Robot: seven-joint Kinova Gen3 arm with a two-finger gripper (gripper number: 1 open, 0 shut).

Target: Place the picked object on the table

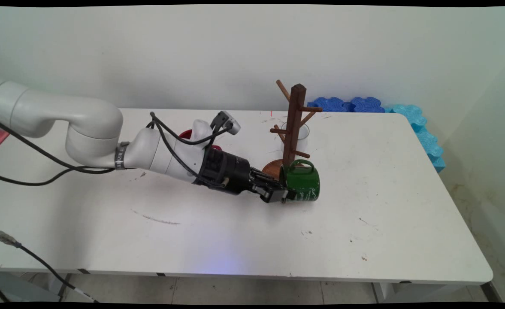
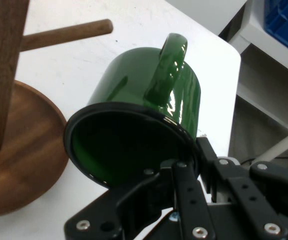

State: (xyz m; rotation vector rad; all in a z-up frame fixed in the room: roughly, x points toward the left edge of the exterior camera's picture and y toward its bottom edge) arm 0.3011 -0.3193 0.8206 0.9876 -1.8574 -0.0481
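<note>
— Main view first: what's biggest from where you stand?

— That white counter (image 1: pixel 406 223), scuffed here and there. Blue foam pieces (image 1: pixel 424 133) run along its edge around two o'clock. Next is the arm, reaching low across from nine o'clock towards the middle.

— And past the arm?

— A wooden mug tree (image 1: pixel 294 128) stands just beyond centre, at about one o'clock, upright on a round base with pegs sticking out. Behind it there's a clear glass (image 1: pixel 296 136). Something red (image 1: pixel 186 134) peeks from behind the arm; I can't tell what it is.

— So where is the green mug (image 1: pixel 303 181)?

— Tipped on its side right in front of the tree's base, at its six o'clock, mouth facing the arm and handle turned up.

— Has the gripper (image 1: pixel 281 194) got it?

— Yes. In the hand view the jaws are closed on the mug's (image 2: pixel 139 115) rim, one finger inside the mouth and the other outside the wall.
</note>
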